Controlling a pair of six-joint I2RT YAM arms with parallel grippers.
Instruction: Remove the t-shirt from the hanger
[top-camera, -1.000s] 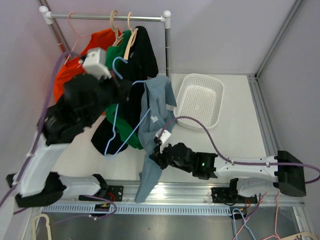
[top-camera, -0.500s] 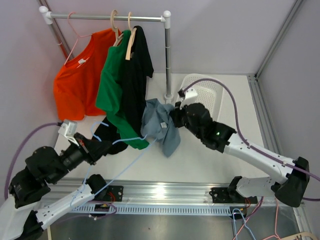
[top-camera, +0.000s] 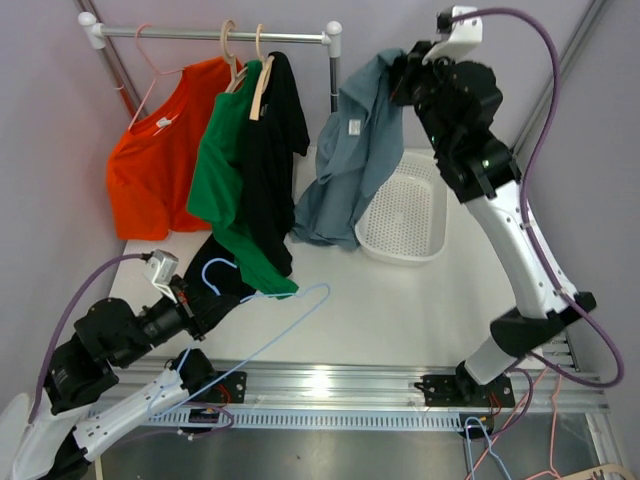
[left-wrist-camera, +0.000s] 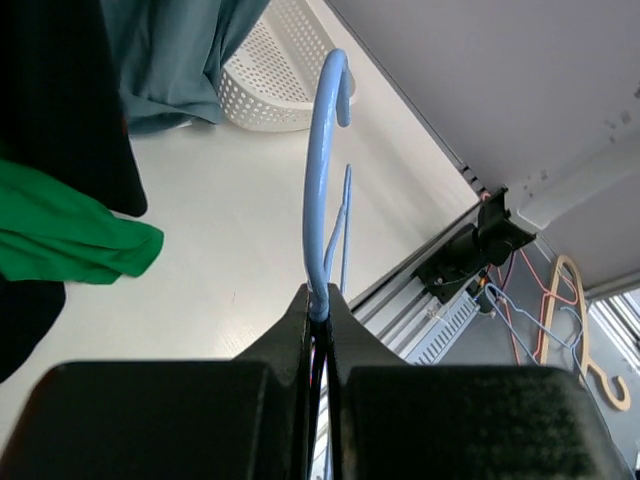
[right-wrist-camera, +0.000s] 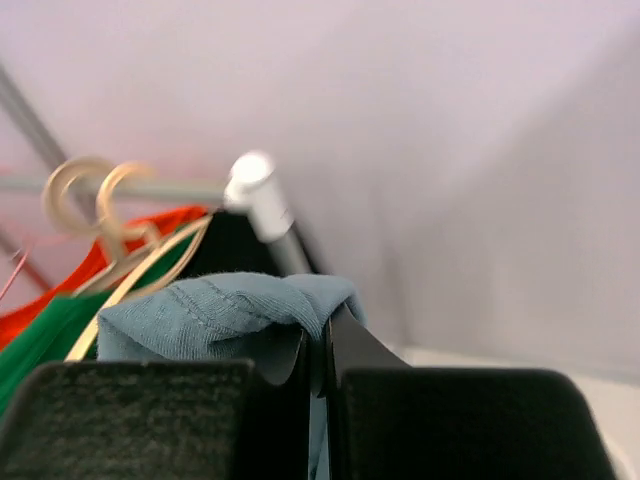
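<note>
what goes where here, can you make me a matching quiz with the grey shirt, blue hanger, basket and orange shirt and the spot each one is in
Things:
1. grey shirt
2. blue hanger
3. basket
4. orange shirt

Places:
a. hanging from the rail
b. in the left jaws
c. standing on the table
d. in the right jaws, lifted high

Pairs: 1-d, 2-b, 3-c, 4-a

The t-shirt (top-camera: 345, 168) is soft, matt grey-blue cloth, creased. The hanger (left-wrist-camera: 318, 190) is smooth and faintly glossy, either plastic or coated wire. The basket (top-camera: 412, 215) is white perforated plastic. The rail (top-camera: 190, 34) is shiny metal and carries pale wooden hangers (top-camera: 261, 88). The table (top-camera: 400, 310) is matt white.
</note>
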